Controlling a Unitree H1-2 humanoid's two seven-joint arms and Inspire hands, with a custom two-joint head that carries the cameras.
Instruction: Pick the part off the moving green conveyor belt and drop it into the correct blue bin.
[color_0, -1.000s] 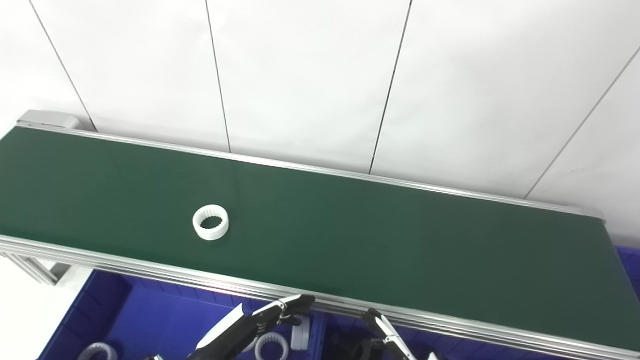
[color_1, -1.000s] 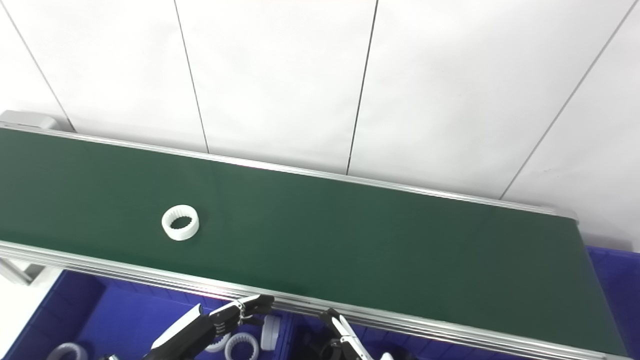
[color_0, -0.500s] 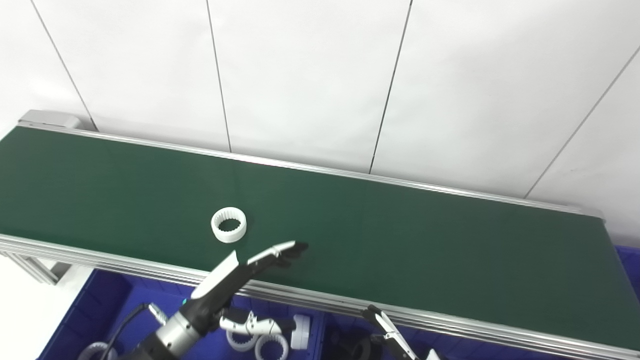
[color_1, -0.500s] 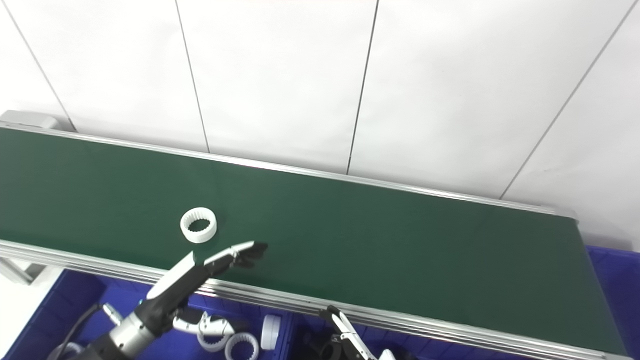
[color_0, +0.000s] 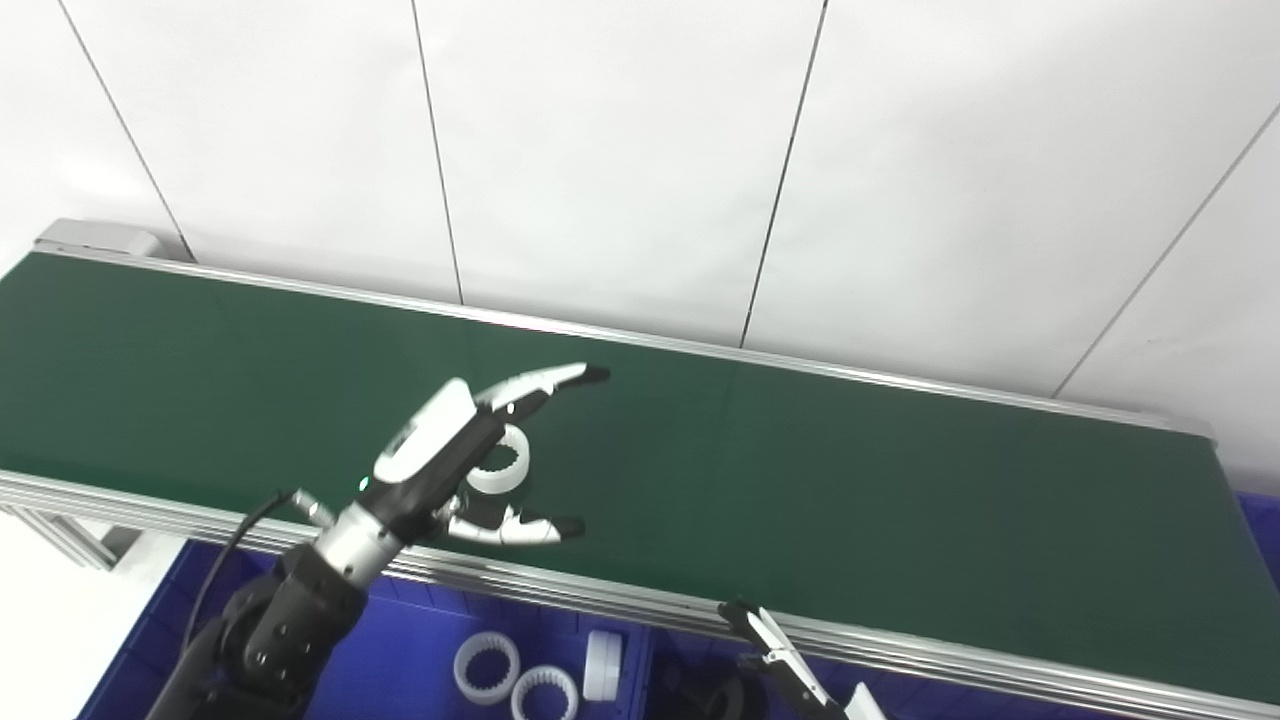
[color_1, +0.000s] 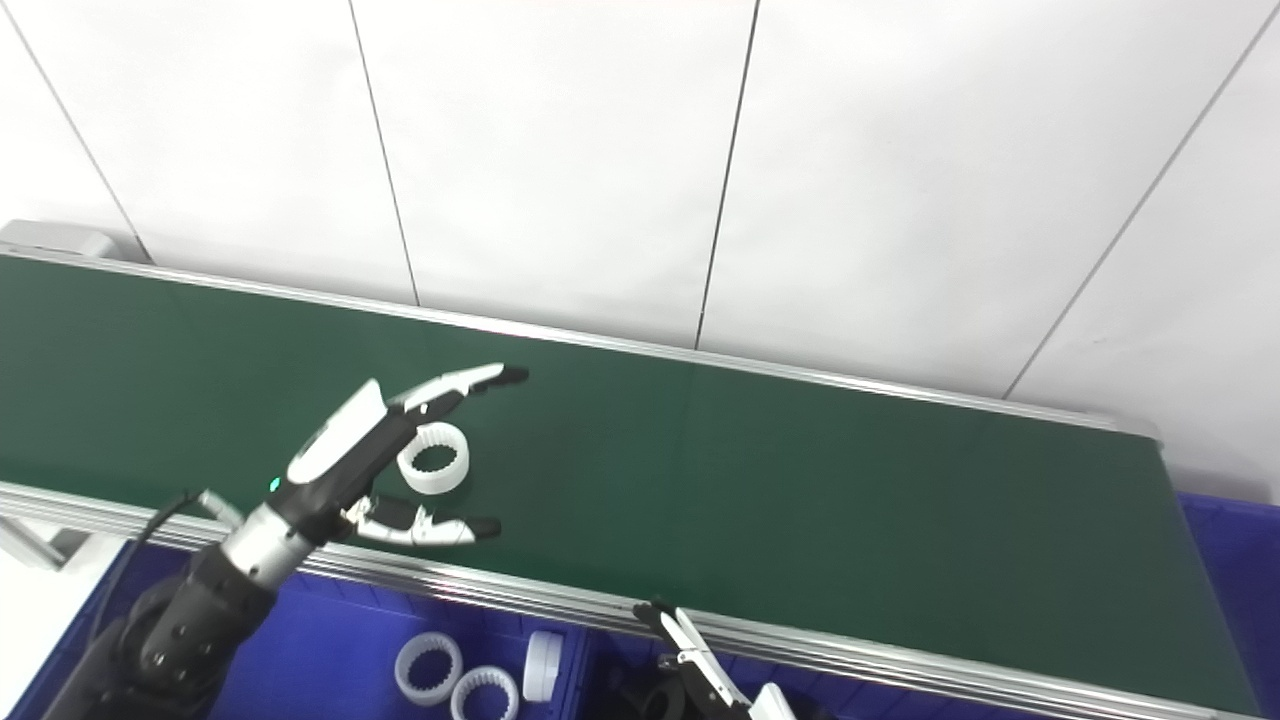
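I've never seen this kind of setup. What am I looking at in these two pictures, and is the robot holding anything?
Both pictures come from two cameras side by side on a humanoid robot's head, so they show one scene. The long green conveyor belt carries a white toothed ring. The left hand is open over the belt, fingers beyond the ring and thumb on its near side, not gripping it. The right hand barely peeks in at the bottom; it is open and empty. Below sits a blue bin already holding similar white rings.

The ring (color_1: 433, 458) lies on the belt (color_1: 800, 500) between the left robot hand's (color_1: 380, 460) fingers (color_1: 470, 379) and thumb.
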